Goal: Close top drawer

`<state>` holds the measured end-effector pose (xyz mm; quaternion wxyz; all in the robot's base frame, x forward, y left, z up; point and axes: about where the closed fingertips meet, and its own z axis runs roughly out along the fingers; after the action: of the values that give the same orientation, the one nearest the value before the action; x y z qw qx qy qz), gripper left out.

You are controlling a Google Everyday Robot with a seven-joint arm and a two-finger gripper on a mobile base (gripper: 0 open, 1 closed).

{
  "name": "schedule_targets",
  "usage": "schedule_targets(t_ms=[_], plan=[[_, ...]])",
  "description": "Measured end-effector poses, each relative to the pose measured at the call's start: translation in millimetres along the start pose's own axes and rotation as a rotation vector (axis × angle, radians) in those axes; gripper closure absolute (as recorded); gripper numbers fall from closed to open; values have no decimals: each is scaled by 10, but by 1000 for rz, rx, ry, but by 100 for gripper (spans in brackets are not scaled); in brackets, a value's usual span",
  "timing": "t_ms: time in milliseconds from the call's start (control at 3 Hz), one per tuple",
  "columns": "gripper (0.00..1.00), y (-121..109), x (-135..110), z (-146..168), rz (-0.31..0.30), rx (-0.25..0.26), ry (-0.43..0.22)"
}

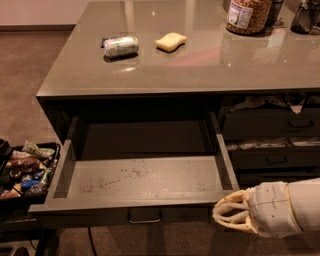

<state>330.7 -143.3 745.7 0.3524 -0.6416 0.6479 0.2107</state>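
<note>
The top drawer [145, 180] is pulled far out from under the grey counter. Its pale scuffed speckled floor is bare. Its dark grey front [100, 216] faces me at the bottom, with a small metal bail handle [144, 218] in the middle. My gripper [225, 216] is at the lower right, just past the right end of the drawer front, at about the front's height. Its pale fingers point left toward the drawer's right front corner. The white arm casing [285, 207] runs off the right edge.
The counter top [200, 55] holds a crushed can [120, 46], a yellow sponge [170, 41] and a jar [247, 15]. Narrower drawers [272, 125] with papers sticking out are at the right. A tray of snack packets [25, 167] sits low at the left.
</note>
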Motion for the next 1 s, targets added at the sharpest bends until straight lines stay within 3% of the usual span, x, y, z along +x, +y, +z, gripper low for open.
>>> schedule_targets(t_ms=[333, 667, 1000], plan=[[100, 119, 156, 178, 32, 5, 33], [100, 131, 250, 396, 39, 44, 5], [100, -11, 275, 594, 3, 99, -34]])
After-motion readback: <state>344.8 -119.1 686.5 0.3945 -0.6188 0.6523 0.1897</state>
